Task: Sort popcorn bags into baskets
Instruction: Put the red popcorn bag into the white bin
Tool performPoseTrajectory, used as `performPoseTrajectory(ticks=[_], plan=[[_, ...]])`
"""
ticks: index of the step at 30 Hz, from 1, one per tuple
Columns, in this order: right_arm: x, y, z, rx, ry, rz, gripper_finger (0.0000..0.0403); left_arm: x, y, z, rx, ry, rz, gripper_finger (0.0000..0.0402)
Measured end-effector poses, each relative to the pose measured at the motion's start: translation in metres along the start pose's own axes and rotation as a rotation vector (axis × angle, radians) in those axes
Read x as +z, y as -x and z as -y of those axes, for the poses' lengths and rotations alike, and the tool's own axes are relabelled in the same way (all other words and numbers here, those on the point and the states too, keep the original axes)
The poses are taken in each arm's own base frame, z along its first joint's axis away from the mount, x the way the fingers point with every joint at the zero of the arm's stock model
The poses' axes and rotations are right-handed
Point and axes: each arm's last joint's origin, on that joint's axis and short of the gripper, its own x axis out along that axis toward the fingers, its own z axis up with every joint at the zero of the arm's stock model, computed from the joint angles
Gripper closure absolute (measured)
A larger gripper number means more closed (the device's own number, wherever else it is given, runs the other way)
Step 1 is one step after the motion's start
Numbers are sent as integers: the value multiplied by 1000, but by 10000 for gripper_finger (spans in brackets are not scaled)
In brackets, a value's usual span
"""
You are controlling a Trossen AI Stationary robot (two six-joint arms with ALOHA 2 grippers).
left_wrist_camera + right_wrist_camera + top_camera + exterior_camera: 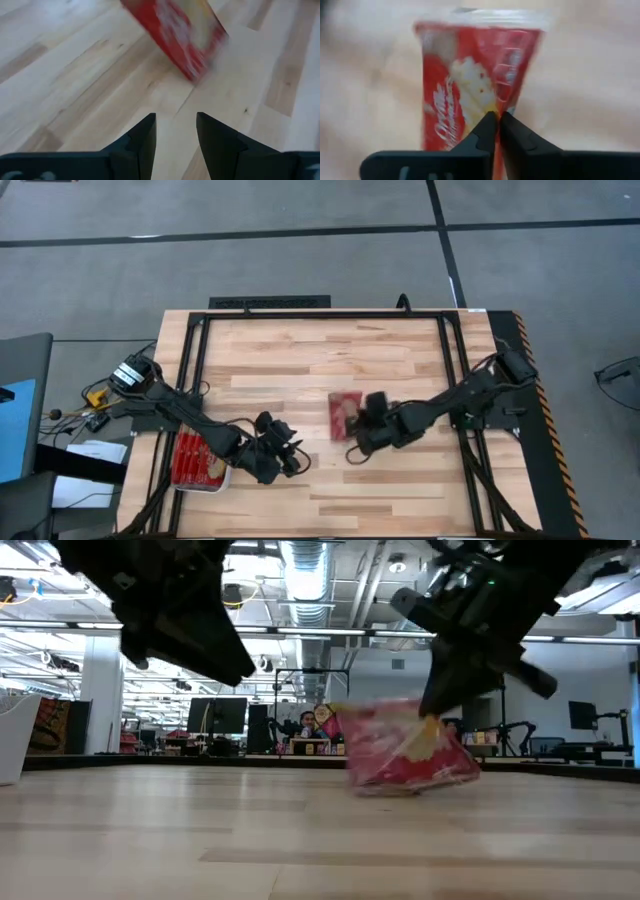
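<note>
A red popcorn bag (pixel 343 415) with a pale yellow picture is near the table's middle, and my right gripper (pixel 360 425) is shut on it. The low view shows this bag (pixel 410 745) tilted under the right gripper (pixel 440 705). My left gripper (pixel 175 125) is open with nothing between its fingers, and it points at the same bag (pixel 175 35) a short way off. In the high view the left gripper (pixel 285 455) is left of the bag. The white basket (pixel 222 480) at the near left holds red popcorn bags (pixel 190 458). My right gripper pinches the bag between its two fingers at the end nearest the wrist (pixel 487 107). The fingers slant down from the table's right side. The bag stretches away from them, tilted. Its lower edge (pixel 400 788) is at or just above the table, and I cannot tell which.
A black frame (pixel 300 315) runs around the wooden tabletop (pixel 320 350). Bare wood lies across the far half and along the near edge. Cables and small devices (pixel 120 380) lie off the table's left side.
</note>
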Motion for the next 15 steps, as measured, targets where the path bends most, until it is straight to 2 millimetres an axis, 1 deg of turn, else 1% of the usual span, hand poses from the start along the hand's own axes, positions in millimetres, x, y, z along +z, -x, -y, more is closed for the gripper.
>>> performPoseTrajectory(ticks=[4, 6, 9, 12, 14, 15], plan=[[-4, -24, -15, 130, 156, -306, 346, -5, 5, -1, 46, -2, 16, 274], [-3, -30, -17, 176, 188, -387, 340, -6, 5, -2, 64, -10, 28, 274], [2, -34, -17, 179, 190, -390, 330, -6, 5, -3, 72, -19, 27, 274], [14, -30, -19, 222, 249, -357, 316, -5, 4, -4, 80, -22, 27, 274], [24, -26, -19, 271, 389, -320, 305, -5, 3, -5, 87, -29, 22, 274], [28, -25, -21, 304, 510, -292, 300, -6, 3, -6, 91, -32, 19, 274]])
